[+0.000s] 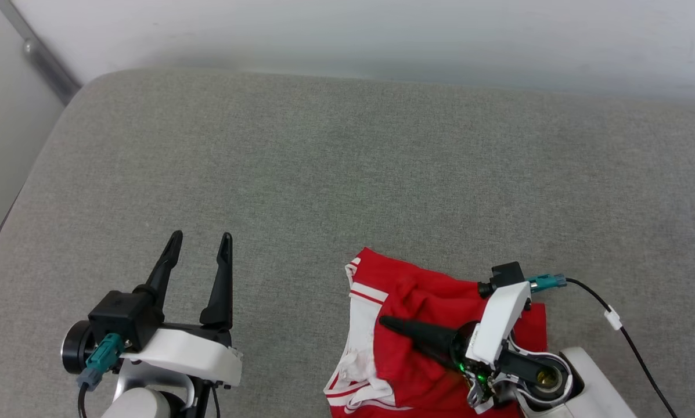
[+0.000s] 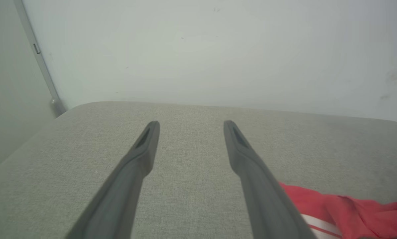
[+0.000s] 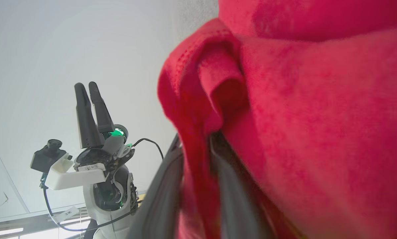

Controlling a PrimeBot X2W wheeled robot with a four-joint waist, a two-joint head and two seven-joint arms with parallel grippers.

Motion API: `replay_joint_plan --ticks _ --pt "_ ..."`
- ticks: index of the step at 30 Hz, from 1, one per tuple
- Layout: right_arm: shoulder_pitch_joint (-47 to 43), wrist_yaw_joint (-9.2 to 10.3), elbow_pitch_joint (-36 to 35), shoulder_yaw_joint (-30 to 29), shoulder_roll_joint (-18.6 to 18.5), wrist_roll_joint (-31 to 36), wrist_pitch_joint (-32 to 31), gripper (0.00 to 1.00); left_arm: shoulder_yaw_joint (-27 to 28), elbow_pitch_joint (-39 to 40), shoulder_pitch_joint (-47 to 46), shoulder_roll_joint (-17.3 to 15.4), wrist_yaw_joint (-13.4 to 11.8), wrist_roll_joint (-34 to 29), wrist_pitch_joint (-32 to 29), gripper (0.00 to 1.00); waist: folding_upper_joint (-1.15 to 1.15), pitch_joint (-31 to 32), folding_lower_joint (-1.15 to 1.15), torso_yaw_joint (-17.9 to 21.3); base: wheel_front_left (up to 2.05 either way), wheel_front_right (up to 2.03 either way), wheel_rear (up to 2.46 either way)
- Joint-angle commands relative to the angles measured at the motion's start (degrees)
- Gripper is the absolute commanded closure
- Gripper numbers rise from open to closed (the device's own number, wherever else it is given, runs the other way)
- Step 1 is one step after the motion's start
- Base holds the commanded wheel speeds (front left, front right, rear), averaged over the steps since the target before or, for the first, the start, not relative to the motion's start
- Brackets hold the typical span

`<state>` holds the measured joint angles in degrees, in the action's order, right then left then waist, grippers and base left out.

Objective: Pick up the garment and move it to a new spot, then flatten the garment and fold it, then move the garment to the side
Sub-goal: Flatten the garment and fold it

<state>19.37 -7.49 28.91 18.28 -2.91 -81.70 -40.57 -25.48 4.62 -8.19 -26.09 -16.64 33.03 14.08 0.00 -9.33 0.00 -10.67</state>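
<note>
Both fingers [image 3: 162, 192] of the right hand [image 1: 385, 321] pinch the garment [image 1: 422, 290].

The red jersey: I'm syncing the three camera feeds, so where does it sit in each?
Head view: the garment lies crumpled at the bottom, right of centre.
Left wrist view: bottom right corner, on the grey cushion.
Right wrist view: close up across centre and right, a fold pinched by the right gripper.
Shared landmark: the left gripper, open, left of the garment in the head and right wrist views.
</note>
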Motion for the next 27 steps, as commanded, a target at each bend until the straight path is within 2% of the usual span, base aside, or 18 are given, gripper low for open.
replay_joint_plan --ticks 1,5,8,11,15,20,24,27 --pt "1.18 0.00 -0.13 0.76 0.04 0.35 0.76 0.00 0.18 -0.23 -0.39 0.30 0.31 -0.11 0.26 0.00 0.00 -0.05 0.00 0.08 0.00 0.00 0.00" --pt "2.16 0.00 -2.26 3.41 -0.02 3.58 2.87 0.00 0.52 -0.87 0.02 0.44 0.44 -0.25 0.55 0.00 0.00 0.56 0.00 0.87 0.00 0.00 0.00" --pt "2.50 0.00 -5.57 5.59 -2.02 8.25 5.09 0.00 0.50 -1.03 0.15 0.39 0.45 -0.54 0.67 0.00 0.00 1.30 0.00 1.63 0.00 0.00 0.00" --pt "2.52 0.00 -8.86 7.69 -4.61 15.03 9.11 0.00 0.63 -1.00 0.55 0.19 0.17 -0.64 0.76 0.00 0.00 2.07 0.00 2.68 0.00 0.00 0.00" --pt "2.62 0.00 -10.09 8.53 -9.16 28.36 15.41 0.00 0.88 -0.69 1.06 0.05 0.01 -0.44 0.78 0.00 0.00 3.06 0.00 4.26 0.00 0.00 0.00" --pt "-0.55 0.00 -10.19 1.79 -12.47 42.58 20.33 0.00 1.05 -0.50 1.82 0.00 -0.27 -0.69 0.80 0.00 0.00 4.26 0.00 6.02 0.00 0.00 0.00" --pt "-4.07 0.00 -12.76 -7.52 -12.29 53.36 23.67 0.00 1.19 -0.44 2.53 -0.34 -0.53 -0.77 0.80 0.00 0.00 5.27 0.00 7.26 0.00 0.00 0.00" --pt "-7.24 0.00 -16.33 -14.44 -10.34 61.06 27.08 0.00 1.56 -0.51 3.33 -0.65 -0.76 -0.70 0.86 0.00 0.00 6.23 0.00 8.01 0.00 0.00 0.00"
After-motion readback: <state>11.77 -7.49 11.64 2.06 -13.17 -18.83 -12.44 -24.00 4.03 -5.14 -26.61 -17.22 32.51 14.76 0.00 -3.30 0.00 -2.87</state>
